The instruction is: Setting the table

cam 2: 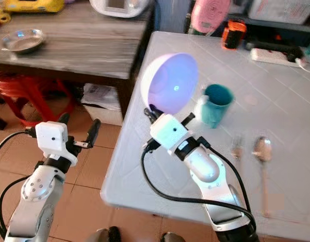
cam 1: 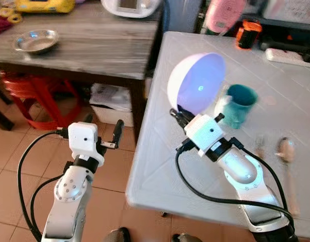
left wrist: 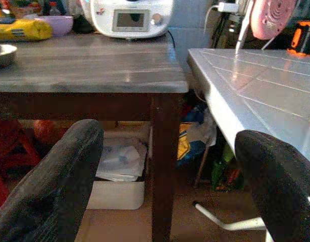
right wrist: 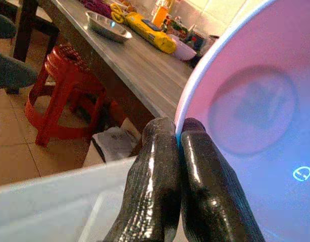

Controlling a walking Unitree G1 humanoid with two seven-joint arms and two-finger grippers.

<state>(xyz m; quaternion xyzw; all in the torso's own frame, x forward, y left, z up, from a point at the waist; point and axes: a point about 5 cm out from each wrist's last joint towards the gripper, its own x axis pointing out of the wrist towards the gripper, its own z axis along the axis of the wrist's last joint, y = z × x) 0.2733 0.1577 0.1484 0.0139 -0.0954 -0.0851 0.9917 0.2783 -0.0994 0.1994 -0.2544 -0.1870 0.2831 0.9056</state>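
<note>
At frame centre, the bowl looks smooth, glossy plastic; the white table glossy and tiled; upper left, a matt wood-grain table bears a shiny metal dish.

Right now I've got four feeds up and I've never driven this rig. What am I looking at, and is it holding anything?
It is a humanoid robot with two silver arms, each ending in two black fingers. The two wide pictures come from its head, looking down; the other two come from cameras on its wrists.

The right gripper is shut on the rim of a white bowl, held tilted above the white table. The right wrist view shows the fingers pinching that rim.

On the table stand a teal mug, with a fork and a spoon nearer the robot.

The left gripper is open, holding nothing, over the floor beside the wooden table.
</note>
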